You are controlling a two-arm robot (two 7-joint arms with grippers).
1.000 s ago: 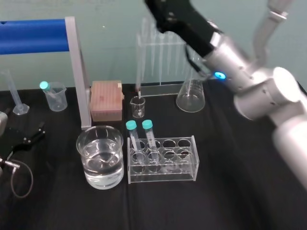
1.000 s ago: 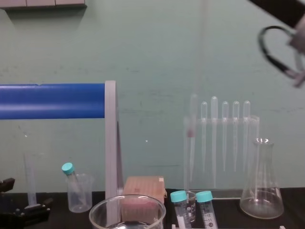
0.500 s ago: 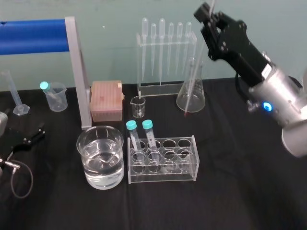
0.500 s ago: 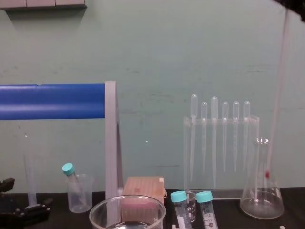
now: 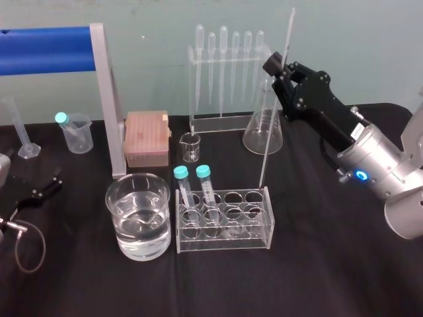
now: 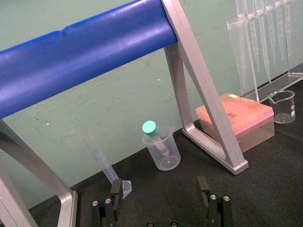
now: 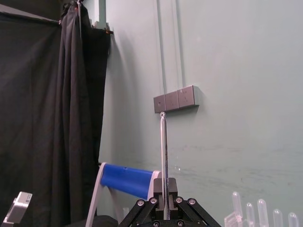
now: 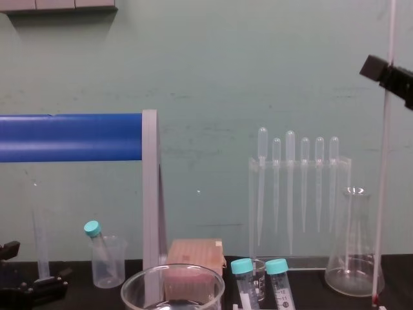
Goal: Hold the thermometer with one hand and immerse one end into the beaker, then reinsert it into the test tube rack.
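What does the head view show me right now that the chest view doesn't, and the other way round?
Head view: water inside the large beaker, the open holes of the low tube rack, and the lower end of the thermometer by that rack's right end. Chest view: the thermometer's red tip, low by the base of the conical flask. Both: the right gripper shut on the near-upright thermometer, the tall clear rack of pipettes, two teal-capped tubes, and the left gripper parked at the table's left edge.
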